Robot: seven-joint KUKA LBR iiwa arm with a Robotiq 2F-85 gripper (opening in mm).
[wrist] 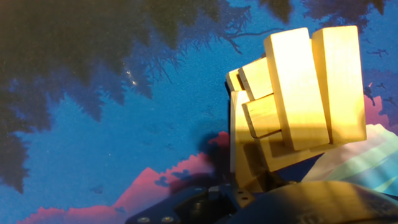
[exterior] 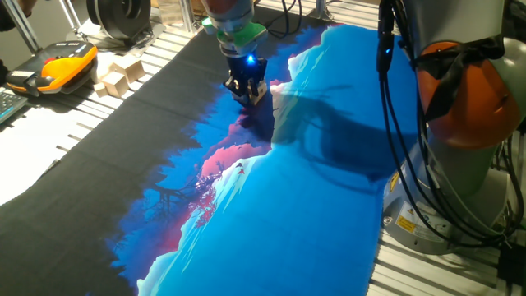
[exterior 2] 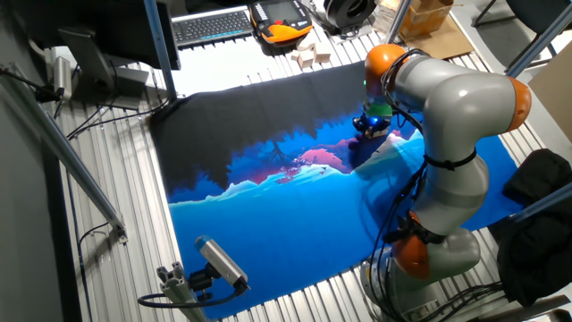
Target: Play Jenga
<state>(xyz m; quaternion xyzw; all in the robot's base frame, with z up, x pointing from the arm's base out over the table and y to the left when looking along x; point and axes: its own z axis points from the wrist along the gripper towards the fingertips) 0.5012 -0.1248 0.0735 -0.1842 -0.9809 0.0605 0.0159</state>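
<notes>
Slatted metal table (exterior 2: 116, 268) under a blue-and-black landscape mat (exterior 2: 295, 224), keyboard (exterior 2: 211, 25) at the far edge.

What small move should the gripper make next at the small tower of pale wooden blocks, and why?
Probably a slow, slight push or close on one block. The gripper is down at the small tower of pale wooden blocks, which fills the hand view's right side, its two top blocks side by side. Finger contact is hidden, so any faster move risks toppling it.
</notes>
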